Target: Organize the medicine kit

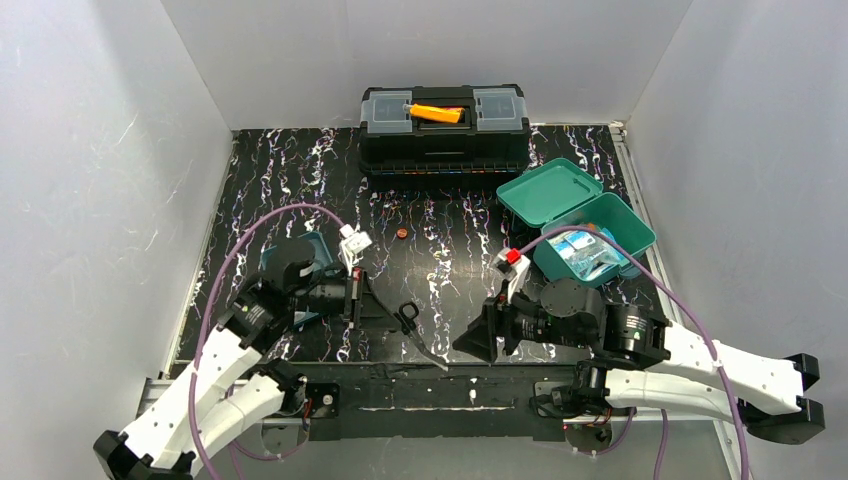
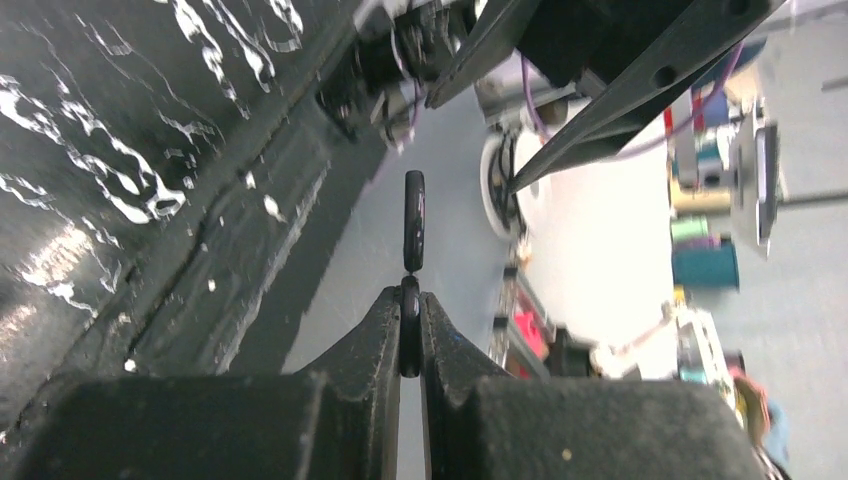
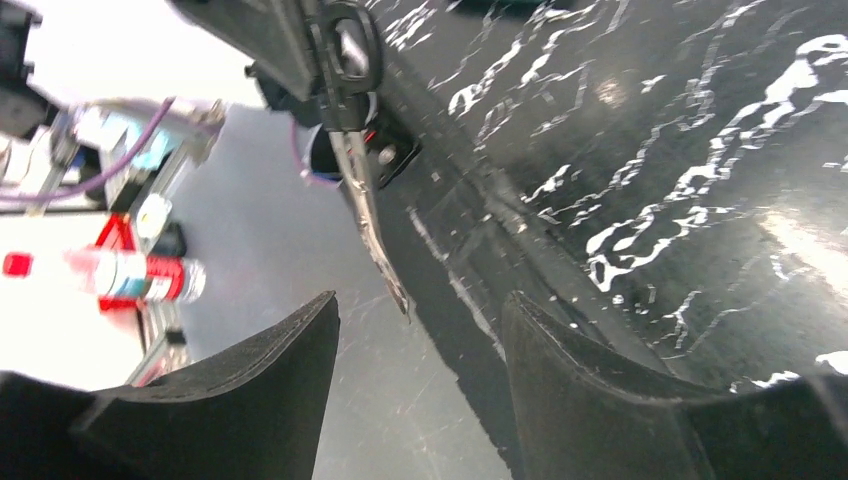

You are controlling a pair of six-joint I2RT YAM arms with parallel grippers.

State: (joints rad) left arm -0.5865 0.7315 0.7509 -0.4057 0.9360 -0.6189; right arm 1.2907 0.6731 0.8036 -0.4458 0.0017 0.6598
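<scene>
Left end effector [image 2: 410, 305] apparently pinches scissors [image 2: 413, 232] (blades hidden there); right end effector [image 3: 420, 312] released.

Black toolbox [image 1: 444, 135] (orange handle [image 1: 437, 112]) at back.

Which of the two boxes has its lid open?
The small teal medicine kit on the right: its lid is flipped back, showing packets inside. The black toolbox at the back is shut.

Left pincer [image 2: 410, 312] closed on black scissors handle [image 2: 413, 222], edge-on, marbled black table [image 2: 110, 160] at left
</scene>
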